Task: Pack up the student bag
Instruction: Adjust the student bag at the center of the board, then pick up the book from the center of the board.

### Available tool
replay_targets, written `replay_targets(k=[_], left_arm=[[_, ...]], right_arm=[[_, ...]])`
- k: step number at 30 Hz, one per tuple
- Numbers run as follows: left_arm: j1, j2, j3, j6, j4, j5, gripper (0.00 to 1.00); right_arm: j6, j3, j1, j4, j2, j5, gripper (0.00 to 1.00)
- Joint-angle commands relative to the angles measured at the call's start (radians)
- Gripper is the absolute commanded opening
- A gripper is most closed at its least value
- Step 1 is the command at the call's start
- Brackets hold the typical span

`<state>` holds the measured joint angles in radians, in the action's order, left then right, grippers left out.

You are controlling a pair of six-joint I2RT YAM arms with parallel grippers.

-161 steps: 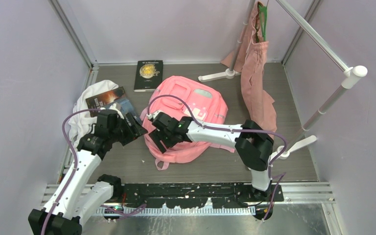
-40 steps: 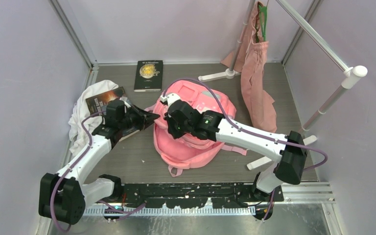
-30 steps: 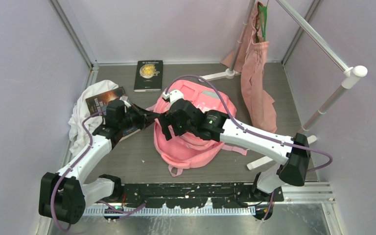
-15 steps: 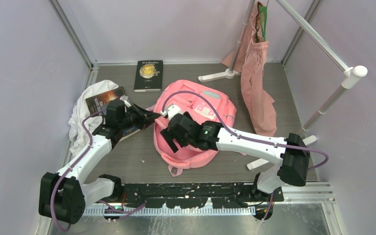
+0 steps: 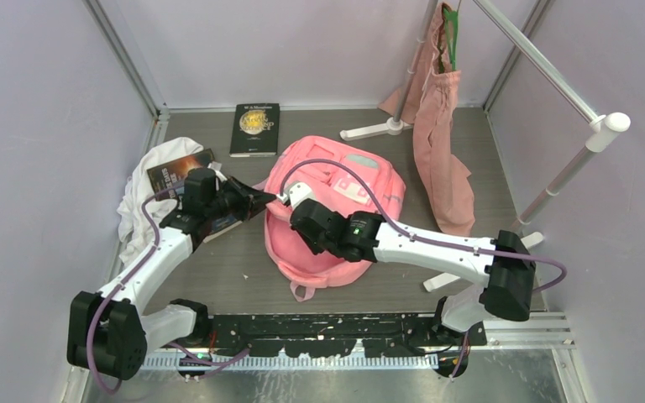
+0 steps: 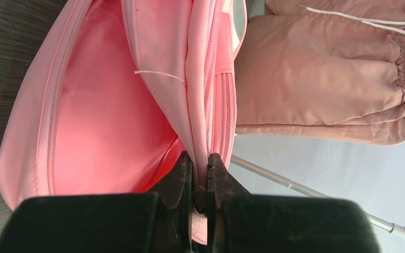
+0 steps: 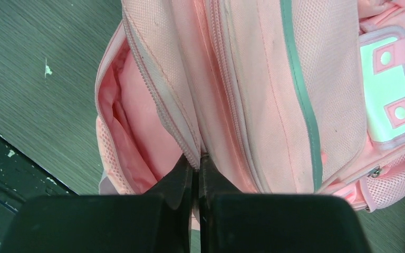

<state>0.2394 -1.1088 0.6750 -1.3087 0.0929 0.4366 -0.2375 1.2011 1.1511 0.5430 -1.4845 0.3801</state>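
L gripper [image 6: 200, 164] pinching student bag [image 5: 319, 267] rim; R gripper [image 7: 196, 161] clamped on zip edge opp. side, mouth gaping.

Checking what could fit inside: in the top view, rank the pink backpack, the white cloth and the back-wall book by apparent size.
1. pink backpack
2. white cloth, though partly covered
3. book
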Motion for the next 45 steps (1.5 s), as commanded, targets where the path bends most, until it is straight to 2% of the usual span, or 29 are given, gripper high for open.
replay_targets(k=[1, 7, 9, 11, 13, 15, 17, 19, 22, 23, 24, 26, 30, 36, 40, 42, 45], left_arm=[[-0.017, 0.022, 0.098, 0.062, 0.009, 0.011, 0.04], [-0.138, 0.028, 0.216, 0.23, 0.24, -0.05, 0.57], [-0.195, 0.037, 0.219, 0.26, 0.271, -0.071, 0.7], [-0.232, 0.032, 0.234, 0.321, 0.321, -0.126, 0.73], [-0.235, 0.013, 0.262, 0.424, 0.396, -0.27, 0.75], [-0.235, -0.035, 0.257, 0.509, 0.4, -0.413, 0.79], [-0.235, -0.115, 0.283, 0.577, 0.421, -0.47, 0.81], [-0.235, -0.204, 0.334, 0.614, 0.471, -0.513, 0.81], [-0.235, -0.256, 0.38, 0.639, 0.524, -0.655, 0.81], [-0.235, -0.263, 0.378, 0.639, 0.523, -0.696, 0.85], [-0.261, -0.27, 0.369, 0.633, 0.517, -0.713, 0.88], [-0.325, -0.294, 0.355, 0.622, 0.5, -0.634, 0.89], [-0.402, -0.375, 0.338, 0.585, 0.468, -0.498, 0.85], [-0.417, -0.474, 0.313, 0.583, 0.393, -0.49, 0.81], [-0.421, -0.565, 0.326, 0.569, 0.349, -0.415, 0.71], [-0.42, -0.606, 0.33, 0.559, 0.32, -0.365, 0.55], [-0.425, -0.631, 0.346, 0.552, 0.306, -0.313, 0.05]], right_arm=[[0.018, 0.082, -0.008, -0.002, 0.106, 0.074, 0.01], [0.008, 0.203, -0.03, 0.109, 0.127, 0.094, 0.01], [0.009, 0.211, -0.043, 0.103, 0.138, 0.068, 0.01], [0.013, 0.217, -0.06, 0.095, 0.143, 0.027, 0.01], [0.018, 0.219, -0.076, 0.09, 0.146, -0.001, 0.01], [0.025, 0.222, -0.092, 0.082, 0.143, -0.031, 0.01], [0.033, 0.227, -0.109, 0.082, 0.137, -0.048, 0.01], [0.038, 0.229, -0.119, 0.09, 0.132, -0.057, 0.01], [0.037, 0.222, -0.133, 0.092, 0.133, -0.078, 0.01], [0.035, 0.217, -0.134, 0.091, 0.134, -0.083, 0.01], [0.032, 0.211, -0.135, 0.091, 0.134, -0.084, 0.01], [0.024, 0.199, -0.137, 0.092, 0.137, -0.088, 0.01], [0.012, 0.176, -0.146, 0.084, 0.145, -0.105, 0.01], [0.012, 0.163, -0.152, 0.081, 0.155, -0.11, 0.01], [0.016, 0.165, -0.158, 0.079, 0.16, -0.116, 0.01], [0.017, 0.162, -0.16, 0.081, 0.169, -0.115, 0.01], [0.016, 0.159, -0.162, 0.097, 0.176, -0.113, 0.01]])
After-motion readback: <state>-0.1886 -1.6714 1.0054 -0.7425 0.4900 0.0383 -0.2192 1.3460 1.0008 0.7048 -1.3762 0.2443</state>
